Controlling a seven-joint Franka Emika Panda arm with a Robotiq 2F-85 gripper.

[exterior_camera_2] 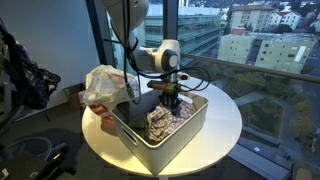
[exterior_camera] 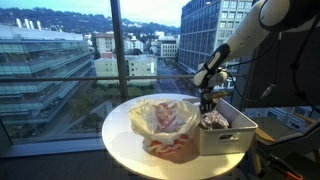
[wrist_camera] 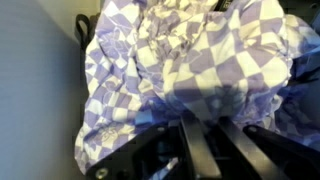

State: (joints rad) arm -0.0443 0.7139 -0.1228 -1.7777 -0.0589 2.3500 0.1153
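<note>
The hand (exterior_camera_2: 170,100) stood low in the grey bin (exterior_camera_2: 172,146), mid-frame on the worktop (exterior_camera_2: 225,125), fingers all but closed on a fold of the checked cloth (wrist_camera: 200,60). Grasping seemed the step in hand; a lift next would need a firm pinch, rising straight.

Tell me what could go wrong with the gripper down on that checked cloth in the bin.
1. The gripper sits on a bunched fold of the purple-and-white checked cloth; it may catch only a thin pinch that slips out on lifting.
2. The cloth lies crumpled inside the grey rectangular bin; a snagged lift might drag the bin across the round white table.
</note>
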